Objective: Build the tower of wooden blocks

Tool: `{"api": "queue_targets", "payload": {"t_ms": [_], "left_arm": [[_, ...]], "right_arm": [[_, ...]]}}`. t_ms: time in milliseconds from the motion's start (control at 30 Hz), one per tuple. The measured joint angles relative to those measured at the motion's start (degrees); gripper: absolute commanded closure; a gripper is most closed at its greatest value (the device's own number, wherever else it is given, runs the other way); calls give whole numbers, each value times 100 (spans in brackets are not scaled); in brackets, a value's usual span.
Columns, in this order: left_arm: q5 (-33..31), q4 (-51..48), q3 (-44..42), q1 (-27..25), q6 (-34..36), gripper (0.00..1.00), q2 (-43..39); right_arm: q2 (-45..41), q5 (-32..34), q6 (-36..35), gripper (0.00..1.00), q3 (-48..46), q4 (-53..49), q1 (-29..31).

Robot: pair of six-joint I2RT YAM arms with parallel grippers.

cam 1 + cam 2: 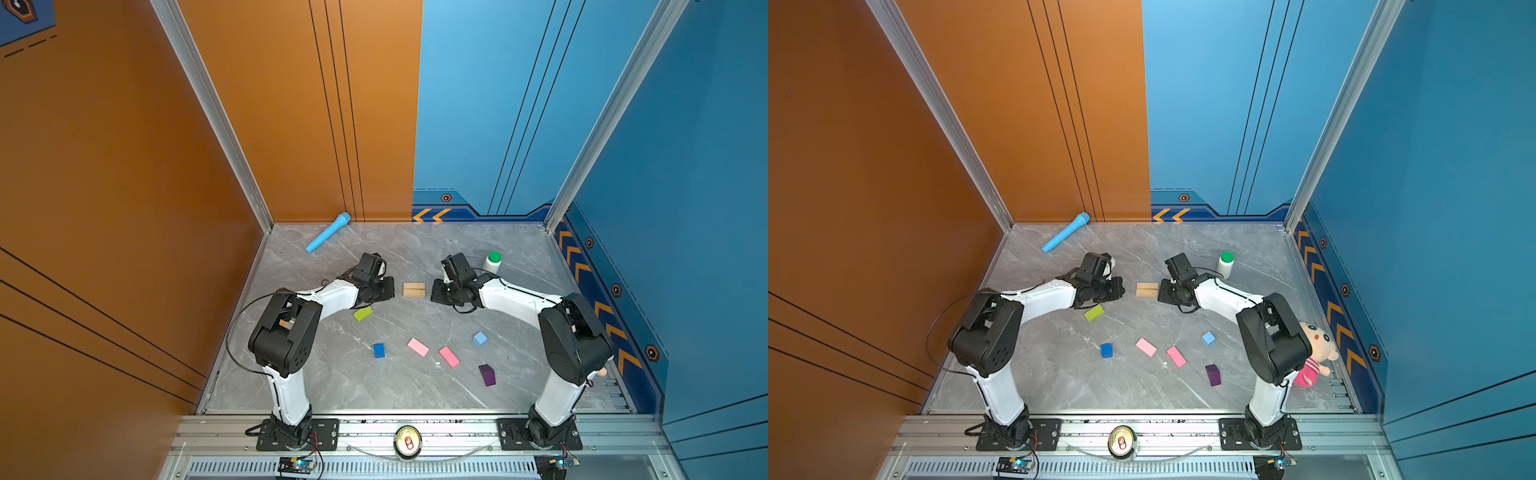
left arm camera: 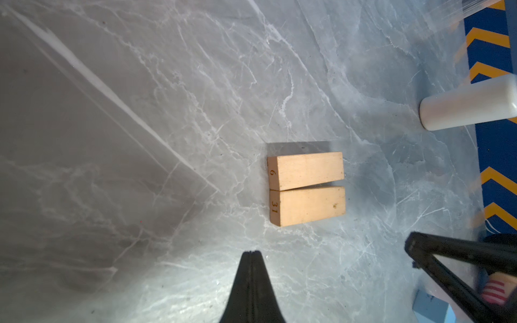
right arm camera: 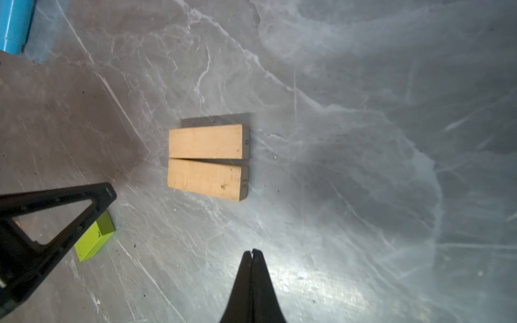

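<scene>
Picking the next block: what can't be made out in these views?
Plush doll: a top view, partly behind the right arm.
White bottle: left wrist view, cap cut off by the edge.
Toy microphone: right wrist view, only one end inside the edge.
Lime-green bar: right wrist view, partly behind the left gripper.
Dark-purple block: both top views, too small to show its shape.

A grey marble-patterned tabletop (image 1: 374, 386) sat enclosed by an orange wall (image 1: 104, 166) at left and back and a blue wall (image 1: 685, 166) at right, joined by aluminium posts (image 1: 210, 104). Orange chevrons (image 1: 417, 215) lined the blue wall's dark base. Bright light reflected off the marble.
</scene>
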Motion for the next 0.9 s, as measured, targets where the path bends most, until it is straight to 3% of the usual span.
{"api": "queue_targets", "payload": {"t_ms": [467,900], "left_arm": [[-144,44,-446,225,0,100,-597],[-256,39,-660,319,2,100,-802]], "right_arm": [[118,-4,603,100,-730,820,601],[610,42,1104,100,-787,1926,662]]}}
